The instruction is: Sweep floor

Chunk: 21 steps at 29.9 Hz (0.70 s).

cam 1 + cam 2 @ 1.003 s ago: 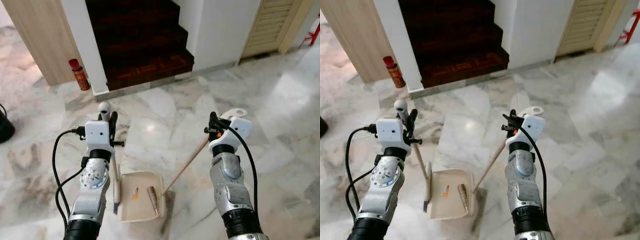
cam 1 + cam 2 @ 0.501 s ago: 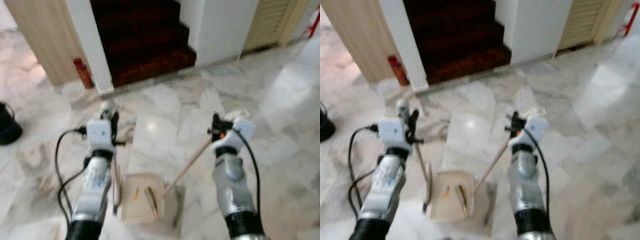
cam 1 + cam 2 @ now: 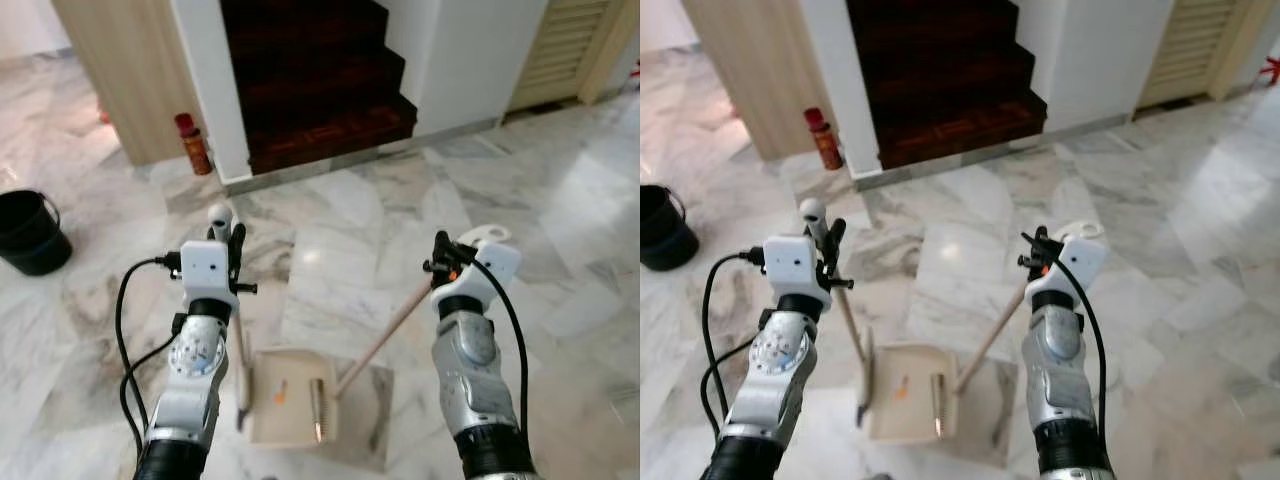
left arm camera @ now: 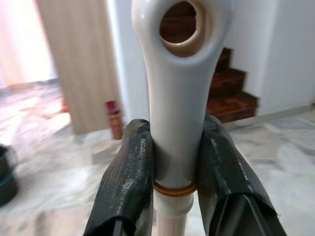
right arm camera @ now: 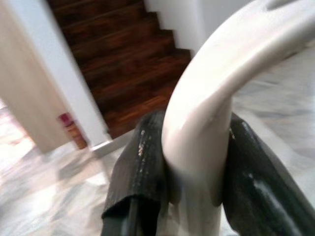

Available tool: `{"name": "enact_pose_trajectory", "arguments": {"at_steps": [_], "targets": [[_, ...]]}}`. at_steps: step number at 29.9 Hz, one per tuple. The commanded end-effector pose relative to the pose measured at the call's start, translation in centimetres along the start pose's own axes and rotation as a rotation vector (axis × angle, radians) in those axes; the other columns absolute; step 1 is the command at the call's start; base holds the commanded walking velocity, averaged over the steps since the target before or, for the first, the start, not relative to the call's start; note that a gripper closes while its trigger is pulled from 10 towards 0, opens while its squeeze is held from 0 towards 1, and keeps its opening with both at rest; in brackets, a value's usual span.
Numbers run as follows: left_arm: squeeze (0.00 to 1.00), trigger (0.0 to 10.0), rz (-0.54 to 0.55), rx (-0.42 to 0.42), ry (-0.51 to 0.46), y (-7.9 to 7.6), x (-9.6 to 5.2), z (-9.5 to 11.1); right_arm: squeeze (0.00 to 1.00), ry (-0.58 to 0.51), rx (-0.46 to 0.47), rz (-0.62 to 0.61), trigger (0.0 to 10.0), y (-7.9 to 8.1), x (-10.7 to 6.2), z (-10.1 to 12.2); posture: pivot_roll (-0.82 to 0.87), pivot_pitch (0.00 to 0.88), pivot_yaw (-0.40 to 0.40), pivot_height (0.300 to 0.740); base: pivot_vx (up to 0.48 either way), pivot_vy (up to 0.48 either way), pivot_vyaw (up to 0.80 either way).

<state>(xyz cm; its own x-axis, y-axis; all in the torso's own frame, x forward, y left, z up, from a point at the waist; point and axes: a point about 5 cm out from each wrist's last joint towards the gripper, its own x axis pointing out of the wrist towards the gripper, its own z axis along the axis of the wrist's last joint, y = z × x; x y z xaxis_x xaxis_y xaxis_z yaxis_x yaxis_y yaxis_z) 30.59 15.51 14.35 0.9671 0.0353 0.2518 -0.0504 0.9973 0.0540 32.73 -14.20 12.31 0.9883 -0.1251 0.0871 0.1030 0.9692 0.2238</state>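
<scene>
Bucket (image 3: pixel 28 230), black and round, sits off at the far left on the marble floor (image 3: pixel 560 200), and beyond it a small red bottle (image 3: pixel 193 144) stands against the pale wood panel by the dark stair treads (image 3: pixel 325 90). Nearer in, the left gripper (image 4: pixel 172 172) is clenched on the glossy cream handle (image 4: pixel 178 73) of what I take to be the brush: its two black rubbery fingers (image 4: pixel 129 182) squeeze the neck just under the hanging hole, so the thin stick drops almost straight to the floor and the bristle end rests beside the dustpan (image 3: pixel 290 415). That pan is a flat beige plastic scoop lying on the tiles between the two arms, with a scrap of orange litter (image 3: pixel 281 394) and a ridged comb-like strip inside it. A pale wooden pole slants up from the pan's right side to the right gripper (image 5: pixel 192 162), which clamps the curved, smooth top of that handle (image 5: pixel 216 69); my guess is the slant keeps the pan's lip pressed down while the brush pushes litter in. Floor is polished, veined grey-white marble, reflecting light
</scene>
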Motion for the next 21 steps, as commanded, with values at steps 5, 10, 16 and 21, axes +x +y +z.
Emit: {"name": "enact_pose_trajectory", "arguments": {"at_steps": [5, 10, 16, 21], "targets": [[0.00, 10.0, -0.005, -0.002, -0.055, -0.31, 0.37, 1.27, 0.00, -0.040, 0.060, 0.003, 10.0, 0.37, 0.25, 1.03, 0.09, 0.090, 0.030, 0.740, 0.000, 0.259, 0.00], [0.00, 10.0, -0.004, 0.000, -0.055, -0.29, 0.37, 1.29, 0.00, -0.039, 0.059, 0.005, 10.0, 0.37, 0.26, 1.04, 0.09, 0.092, 0.031, 0.740, 0.000, 0.257, 0.00], [0.00, 10.0, -0.003, 0.001, -0.055, -0.20, 0.36, 1.31, 0.00, -0.041, 0.052, 0.005, 10.0, 0.42, 0.24, 1.04, 0.09, 0.092, 0.031, 0.740, 0.000, 0.258, 0.08], [0.00, 10.0, -0.002, 0.002, -0.054, -0.17, 0.35, 1.34, 0.00, -0.043, 0.053, 0.006, 10.0, 0.44, 0.21, 1.07, 0.09, 0.097, 0.031, 0.740, 0.000, 0.258, 0.66]]}}
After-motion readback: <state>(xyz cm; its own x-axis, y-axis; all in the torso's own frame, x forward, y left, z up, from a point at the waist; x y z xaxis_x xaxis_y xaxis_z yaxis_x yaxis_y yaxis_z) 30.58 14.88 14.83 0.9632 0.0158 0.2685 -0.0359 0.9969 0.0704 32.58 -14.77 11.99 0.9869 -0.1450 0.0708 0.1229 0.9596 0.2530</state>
